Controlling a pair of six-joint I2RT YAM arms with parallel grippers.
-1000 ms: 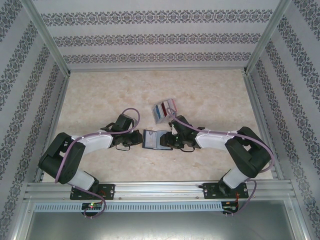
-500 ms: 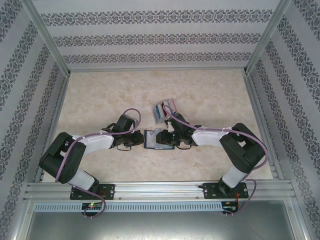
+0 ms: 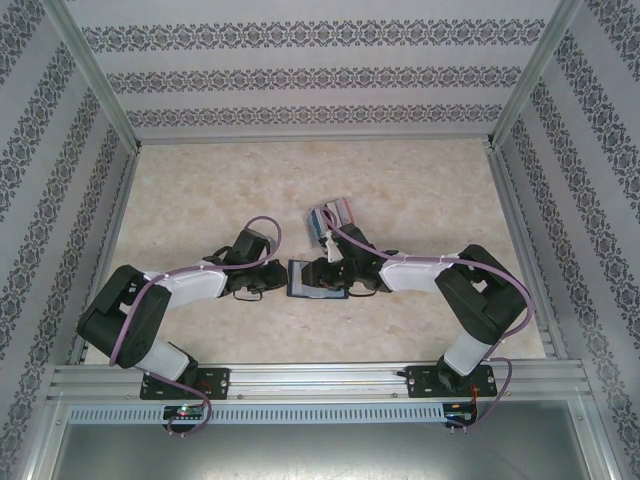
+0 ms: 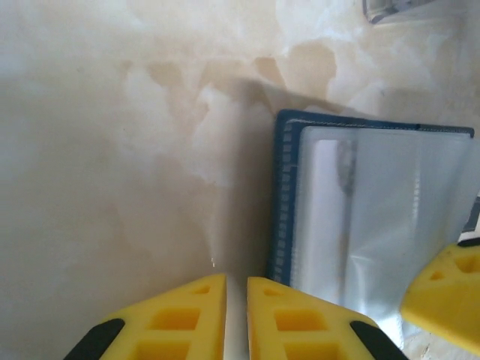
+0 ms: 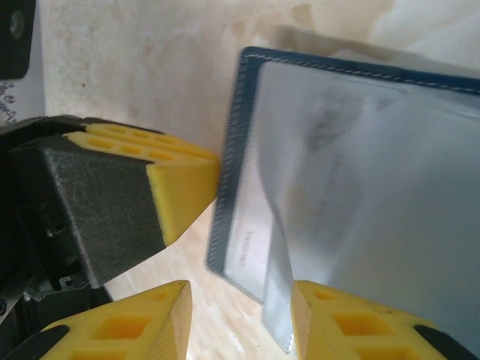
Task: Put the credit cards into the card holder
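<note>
The navy card holder [image 3: 312, 281] lies open on the table between both grippers, its clear sleeves [image 4: 375, 210] facing up. My left gripper [image 3: 274, 280] [image 4: 236, 292] is shut with only a thin slit, its tips at the holder's left edge; one yellow fingertip [image 5: 184, 180] touches the navy border. My right gripper [image 3: 332, 274] [image 5: 240, 315] hovers open over the holder [image 5: 352, 150]. A lifted clear sleeve edge [image 5: 281, 300] stands between its fingers, close to the right one. The credit cards [image 3: 328, 216], red, blue and white, sit in a pale rack behind the holder.
Pale marbled tabletop [image 3: 200, 190] with patterned walls on three sides. The rack's corner [image 4: 397, 7] lies just beyond the holder. My right gripper's yellow finger [image 4: 446, 292] overlaps the holder's middle-left part.
My right gripper has slid left, further over the open holder. The left arm has hardly moved.
</note>
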